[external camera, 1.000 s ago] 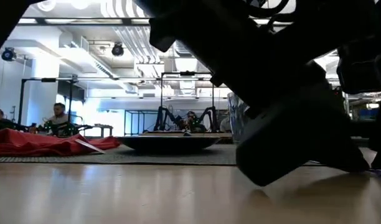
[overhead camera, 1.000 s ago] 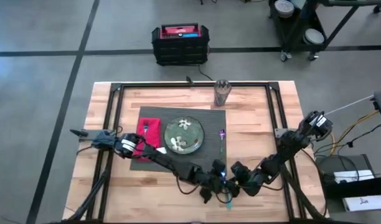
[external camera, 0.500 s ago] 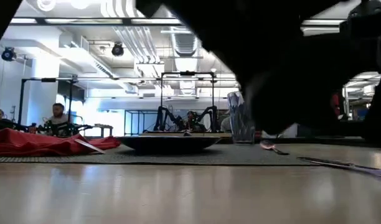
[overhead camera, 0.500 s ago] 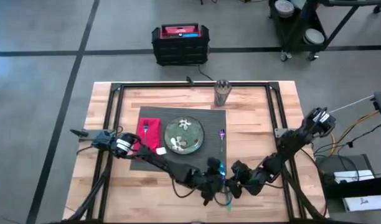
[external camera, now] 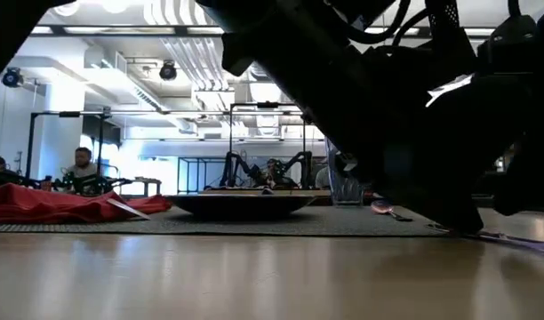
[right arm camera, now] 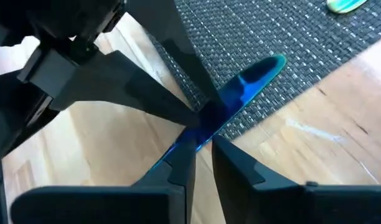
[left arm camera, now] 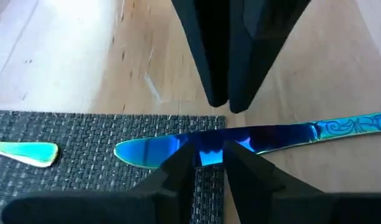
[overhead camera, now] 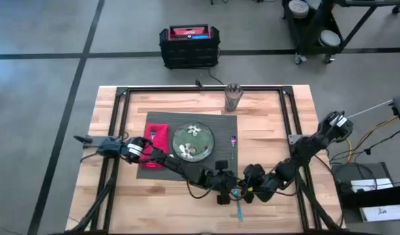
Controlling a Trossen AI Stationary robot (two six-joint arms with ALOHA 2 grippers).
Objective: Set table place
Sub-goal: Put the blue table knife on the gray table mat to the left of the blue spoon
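Both jaws above blue knife (left arm camera: 240,140), blade tip over placemat (left arm camera: 84,137) corner

In the low view, dark arm parts fill the upper right, hiding most of the glass (external camera: 345,182) and the mat's (external camera: 254,220) far right end; which arm is which cannot be told there.

From above, the two grippers meet over the knife (overhead camera: 240,206), covering all but its handle end; whether either is closed is too small to tell there.

In the left wrist view the knife handle and the spoon (left arm camera: 25,154) on the mat run past the frame's edges.
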